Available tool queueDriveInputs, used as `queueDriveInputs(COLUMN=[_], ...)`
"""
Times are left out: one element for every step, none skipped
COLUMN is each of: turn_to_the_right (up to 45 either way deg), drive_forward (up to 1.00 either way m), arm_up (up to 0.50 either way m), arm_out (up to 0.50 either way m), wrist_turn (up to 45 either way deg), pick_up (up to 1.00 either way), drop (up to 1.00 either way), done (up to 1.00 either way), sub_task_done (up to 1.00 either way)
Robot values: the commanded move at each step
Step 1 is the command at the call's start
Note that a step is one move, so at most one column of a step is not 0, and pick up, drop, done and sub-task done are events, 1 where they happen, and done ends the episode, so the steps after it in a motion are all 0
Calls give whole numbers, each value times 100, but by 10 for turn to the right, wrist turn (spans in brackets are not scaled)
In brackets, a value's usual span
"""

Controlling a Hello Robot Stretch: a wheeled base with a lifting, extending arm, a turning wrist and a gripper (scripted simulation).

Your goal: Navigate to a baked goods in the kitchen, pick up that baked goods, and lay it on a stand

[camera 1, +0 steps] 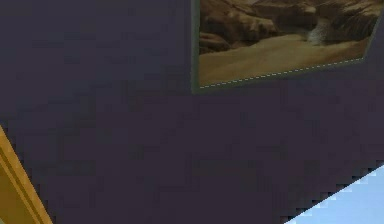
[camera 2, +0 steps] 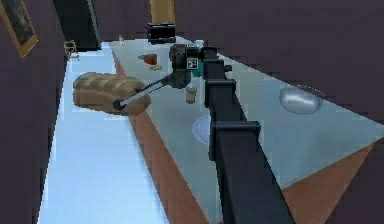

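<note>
Just off the table (camera 2: 262, 128), the gripper (camera 2: 121, 103) holds a brown loaf (camera 2: 95, 85) aloft.

Arm (camera 2: 238, 150): dark square bar, enters at bottom edge right of centre, runs up and slightly left, narrowing toward upper middle of frame. Stepped sections visible along its length. Far end at upper centre: two white squares (camera 2: 184, 68) with black marks. Tool (camera 2: 124, 103): dark body at squares' left, upper centre of frame. Two thin fingers (camera 2: 150, 93) slant from body down and left; tips at centre left of frame. Tool holds a brown loaf.
</note>
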Motion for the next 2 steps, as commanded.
queueDriveInputs(turn_to_the_right=[0, 0], drive_forward=[0, 0], arm_up=[0, 0], arm_out=[0, 0], wrist_turn=[-450, -150], pick_up=[0, 0], drop=[0, 0], done=[0, 0], sub_task_done=[0, 0])
